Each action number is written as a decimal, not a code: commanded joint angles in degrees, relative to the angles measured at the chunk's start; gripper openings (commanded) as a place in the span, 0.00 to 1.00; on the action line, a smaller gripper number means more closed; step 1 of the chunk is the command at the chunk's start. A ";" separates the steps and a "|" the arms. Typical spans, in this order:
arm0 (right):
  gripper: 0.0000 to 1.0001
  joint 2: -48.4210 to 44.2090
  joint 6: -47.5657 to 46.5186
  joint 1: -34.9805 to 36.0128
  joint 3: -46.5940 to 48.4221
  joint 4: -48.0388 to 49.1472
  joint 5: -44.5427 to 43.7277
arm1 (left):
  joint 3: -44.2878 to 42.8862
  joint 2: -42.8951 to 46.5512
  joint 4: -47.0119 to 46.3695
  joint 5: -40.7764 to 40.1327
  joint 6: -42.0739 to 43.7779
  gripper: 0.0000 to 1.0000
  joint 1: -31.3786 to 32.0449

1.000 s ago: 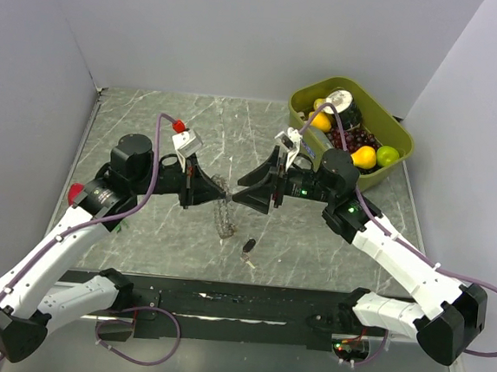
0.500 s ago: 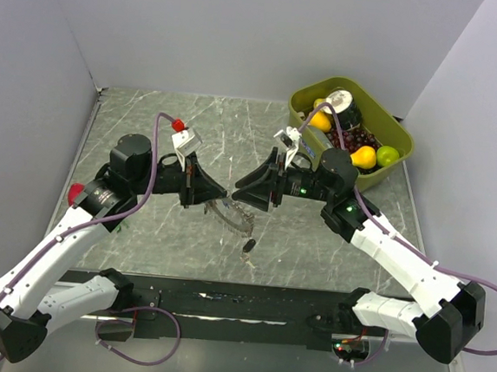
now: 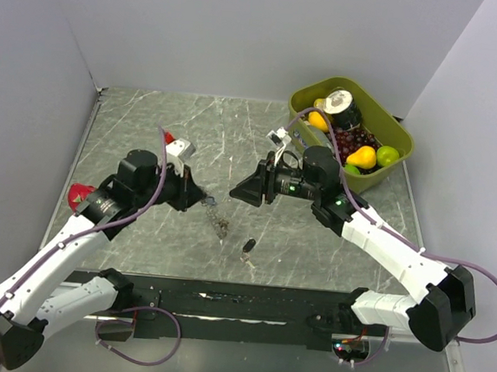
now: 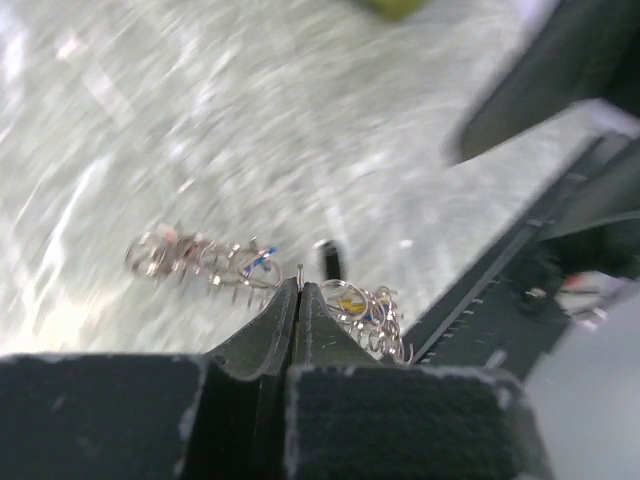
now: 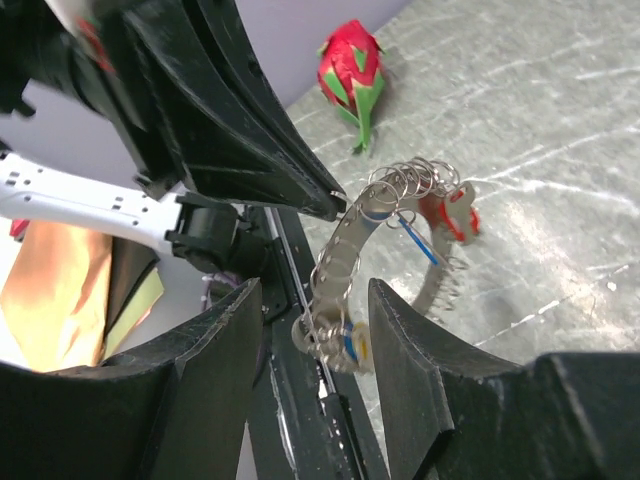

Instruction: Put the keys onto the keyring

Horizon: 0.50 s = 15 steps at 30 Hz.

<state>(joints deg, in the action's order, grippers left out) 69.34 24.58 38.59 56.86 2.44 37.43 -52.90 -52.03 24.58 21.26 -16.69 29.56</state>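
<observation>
Shiny bare coiled metal keyring (image 5: pixel 405 182) (glinting in the light); table (image 3: pixel 148 134) smooth grey marble-look, faint gloss; bin (image 3: pixel 386 111) smooth green plastic.

left claw (image 3: pixel 203 199) pinched closed, right claw (image 3: pixel 237 191) parted

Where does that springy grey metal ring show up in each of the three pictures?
Top external: the coiled grey metal keyring hangs centrally from the left gripper.
Left wrist: blurred coils either side of the shut fingertips.
Right wrist: curved through the centre, beyond the open right gripper.
Shared landmark: the left gripper's black tip.
</observation>
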 commanded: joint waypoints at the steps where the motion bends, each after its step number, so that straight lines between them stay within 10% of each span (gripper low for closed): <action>1: 0.54 0.88 0.65 -0.36 -0.79 0.64 -2.01 | 2.45 2.99 0.47 -11.67 -3.44 0.01 0.15; 15: 0.54 -0.43 -1.29 -0.44 -2.63 -2.17 -5.96 | -11.42 -20.20 -7.26 -19.94 -8.97 0.01 0.15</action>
<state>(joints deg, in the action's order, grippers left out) 71.20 24.38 38.57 55.53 0.14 33.87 -57.43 -68.42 24.71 3.27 -23.18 29.56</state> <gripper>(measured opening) 0.537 0.024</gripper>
